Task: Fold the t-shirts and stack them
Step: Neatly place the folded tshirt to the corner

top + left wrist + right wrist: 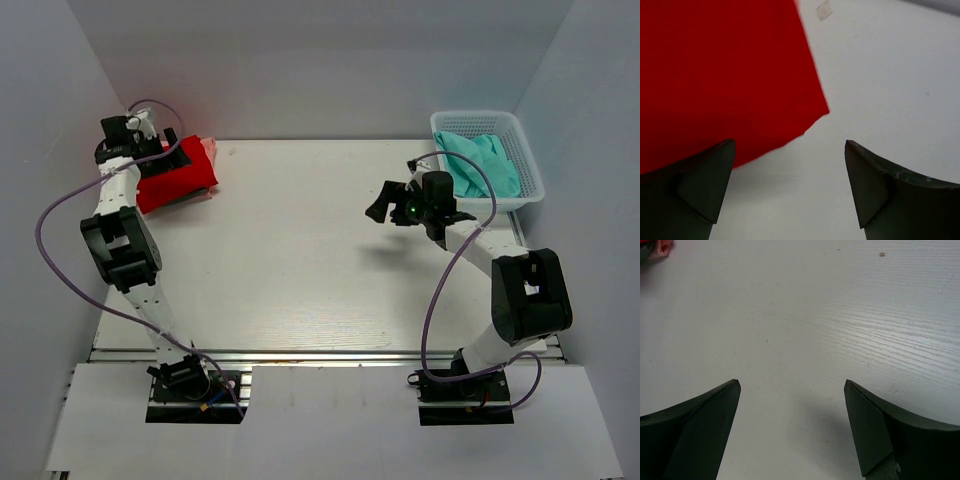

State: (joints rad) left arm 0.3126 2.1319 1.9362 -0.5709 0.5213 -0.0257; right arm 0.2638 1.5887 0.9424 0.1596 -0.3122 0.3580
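Left end effector point(790, 144): fingers apart, empty. Folded red t-shirt point(725, 65) lies flat under its left finger, atop the pink t-shirt point(209, 148); judged stacked. Right end effector point(792, 385): apart, empty, over bare counter point(805, 315), basket point(531, 172) just beyond, probably the next source.

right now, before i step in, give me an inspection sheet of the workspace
surface: white table, bare in the middle
job's things: folded red t-shirt at the far left, lying on a pink t-shirt
clutter: white basket at the far right, holding crumpled teal fabric
grippers: left tool open over the red t-shirt's edge, holding nothing; right tool open over bare table
cables: purple cables, one per arm, in loose loops
surroundings: plain white walls
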